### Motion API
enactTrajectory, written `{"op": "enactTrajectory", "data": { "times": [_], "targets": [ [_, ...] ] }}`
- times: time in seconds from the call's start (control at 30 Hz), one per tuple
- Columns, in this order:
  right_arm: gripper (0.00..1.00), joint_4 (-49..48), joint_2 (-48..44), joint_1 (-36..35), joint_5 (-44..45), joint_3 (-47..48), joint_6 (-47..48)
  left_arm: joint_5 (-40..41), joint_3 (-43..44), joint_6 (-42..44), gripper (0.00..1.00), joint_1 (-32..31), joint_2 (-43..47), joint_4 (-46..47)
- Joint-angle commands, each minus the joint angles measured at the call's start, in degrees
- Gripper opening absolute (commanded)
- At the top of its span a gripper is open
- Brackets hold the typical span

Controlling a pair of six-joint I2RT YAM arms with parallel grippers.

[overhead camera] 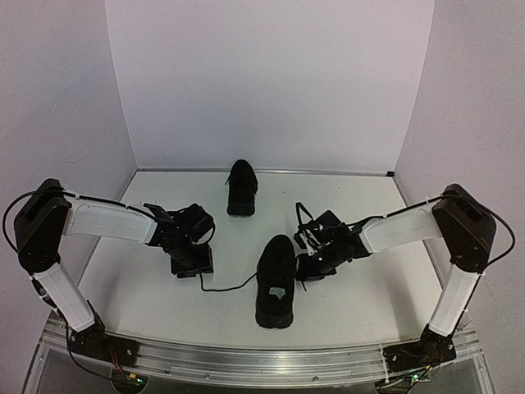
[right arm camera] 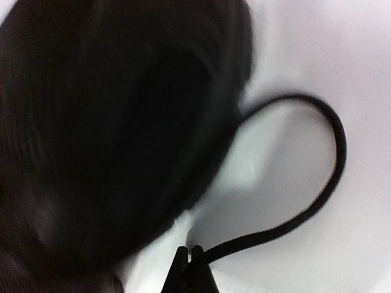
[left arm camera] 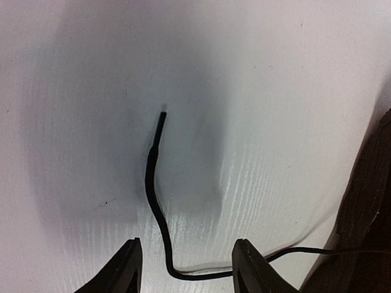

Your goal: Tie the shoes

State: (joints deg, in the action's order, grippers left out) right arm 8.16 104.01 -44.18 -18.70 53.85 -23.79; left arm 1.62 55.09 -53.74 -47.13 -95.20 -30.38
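Observation:
A black sneaker (overhead camera: pixel 276 281) with a pale insole label lies in the middle of the white table, toe pointing away. A second black sneaker (overhead camera: pixel 241 187) lies farther back. The near shoe's left lace (overhead camera: pixel 225 287) trails across the table to my left gripper (overhead camera: pixel 194 268). In the left wrist view the lace (left arm camera: pixel 154 183) lies on the table between the open fingers (left arm camera: pixel 125 268), not gripped. My right gripper (overhead camera: pixel 305 264) is at the near shoe's right side, shut on the right lace (right arm camera: pixel 293 220), which loops out from the shoe (right arm camera: pixel 110 122).
White walls enclose the table on three sides. The table's metal front rail (overhead camera: pixel 262 361) runs along the near edge, between the two arm bases.

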Motion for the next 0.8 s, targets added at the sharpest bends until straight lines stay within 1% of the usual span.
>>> {"op": "enactTrajectory", "data": {
  "times": [0.0,0.13,0.3,0.47,0.6,0.67,0.77],
  "targets": [
    [0.0,-0.03,7.58,-0.99,-0.34,7.43,3.04,-0.78,2.23,1.61,0.51,0.83,-2.57,1.01],
    [0.0,0.18,9.82,-3.27,-1.97,11.58,2.19,-0.83,2.08,1.57,0.49,1.7,-3.58,0.89],
    [0.0,0.3,9.21,-4.27,-2.03,11.36,-0.43,-1.16,3.7,2.72,0.45,2.61,-5.56,0.61],
    [0.0,3.82,3.86,-4.23,-0.93,6.31,-0.03,-0.42,5.29,4.15,0.42,2.98,-6.48,-1.31],
    [0.0,5.68,-2.43,-4.42,-1.5,-0.64,0.48,-0.46,4.54,4.2,0.41,3.73,-5.72,-1.32],
    [0.0,5.22,-3.54,-5.31,-2.25,-2.55,0.26,-0.59,4.29,4.49,0.41,3.91,-5.72,-1.1],
    [0.0,4.05,-2.17,-8.28,-3.1,-1.08,-0.14,-1.32,3.9,4.86,0.41,3.98,-6.18,0.07]
  ]
}}
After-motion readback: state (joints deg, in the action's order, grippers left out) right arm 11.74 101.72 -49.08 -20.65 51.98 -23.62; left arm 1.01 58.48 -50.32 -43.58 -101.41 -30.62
